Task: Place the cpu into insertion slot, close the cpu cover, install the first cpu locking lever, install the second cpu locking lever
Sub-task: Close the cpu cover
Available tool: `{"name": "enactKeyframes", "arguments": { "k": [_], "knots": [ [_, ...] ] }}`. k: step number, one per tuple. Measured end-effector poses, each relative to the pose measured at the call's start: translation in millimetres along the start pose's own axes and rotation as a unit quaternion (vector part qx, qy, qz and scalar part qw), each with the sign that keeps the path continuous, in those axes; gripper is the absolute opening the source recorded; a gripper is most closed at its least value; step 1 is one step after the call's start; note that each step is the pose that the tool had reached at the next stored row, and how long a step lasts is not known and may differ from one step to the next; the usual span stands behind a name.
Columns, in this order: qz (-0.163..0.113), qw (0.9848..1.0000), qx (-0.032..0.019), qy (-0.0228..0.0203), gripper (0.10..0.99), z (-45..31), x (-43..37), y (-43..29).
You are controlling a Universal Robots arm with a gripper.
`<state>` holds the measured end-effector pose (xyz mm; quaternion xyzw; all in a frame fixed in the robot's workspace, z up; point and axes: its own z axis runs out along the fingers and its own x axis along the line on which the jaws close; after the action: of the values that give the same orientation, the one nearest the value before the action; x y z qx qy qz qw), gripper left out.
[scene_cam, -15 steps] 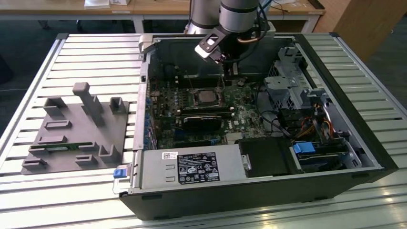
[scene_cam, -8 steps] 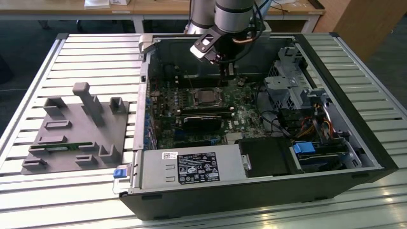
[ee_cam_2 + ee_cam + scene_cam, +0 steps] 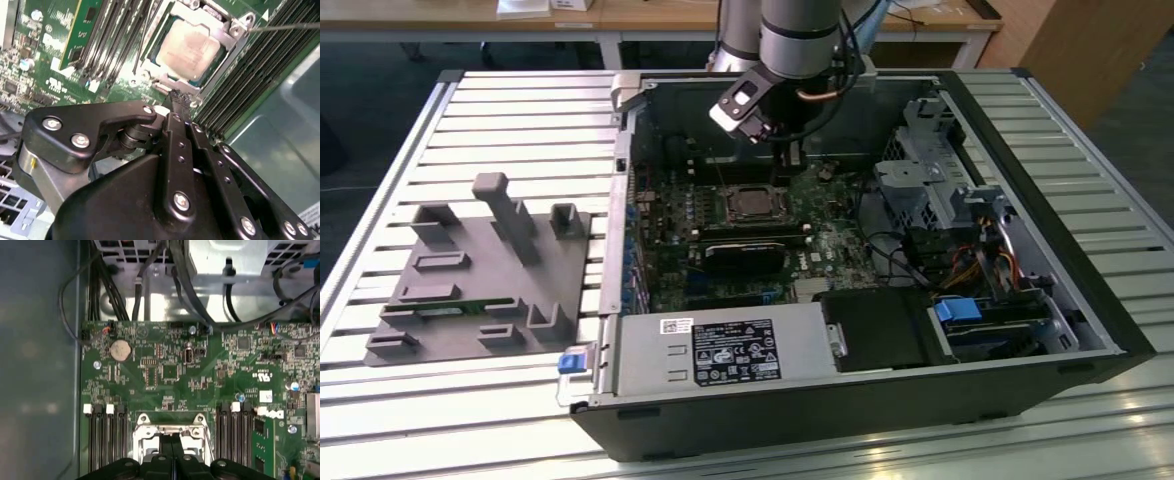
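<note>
Fingers [image 3: 172, 131] were pressed flat together, black metal on black metal, with nothing visible between them. The gripper [image 3: 179, 98] pointed its tips straight down at the board, just beside one edge of the socket frame. Whether they touched it, I could not tell.

The small flat square cpu [image 3: 187, 45] lay face up with its pale silver-grey top level with the board. Its edges ran parallel to the long black memory slots [image 3: 240, 80] on either side. It sat in the small square insertion slot [image 3: 753, 205], and the thin silver frame of the cpu cover [image 3: 226, 52] was down around it, the chip showing through the window. One thin silver wire lever [image 3: 285, 26] stuck out sideways from the frame's corner, across the memory slots.

In the first wrist view the gripper [image 3: 170, 437] hung over that frame, with the green motherboard [image 3: 170, 370] spread beyond. In the exterior view the silver-and-black arm [image 3: 794, 40] came down steeply from above. Its wrist angled into the open black computer case [image 3: 854, 420], which lay on a grey slatted table [image 3: 454, 110].
</note>
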<state>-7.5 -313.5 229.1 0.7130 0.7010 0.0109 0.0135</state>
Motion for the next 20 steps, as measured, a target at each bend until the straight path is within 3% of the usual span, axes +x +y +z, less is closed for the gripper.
{"name": "enactKeyframes", "arguments": {
  "k": [7,20],
  "knots": [
    [0.000,1.0000,0.0000,0.0000,0.118,1.4,-0.1,-8.9],
    [0.000,1.0000,0.0000,0.0000,0.118,4.7,-0.2,-15.5]
  ]
}}
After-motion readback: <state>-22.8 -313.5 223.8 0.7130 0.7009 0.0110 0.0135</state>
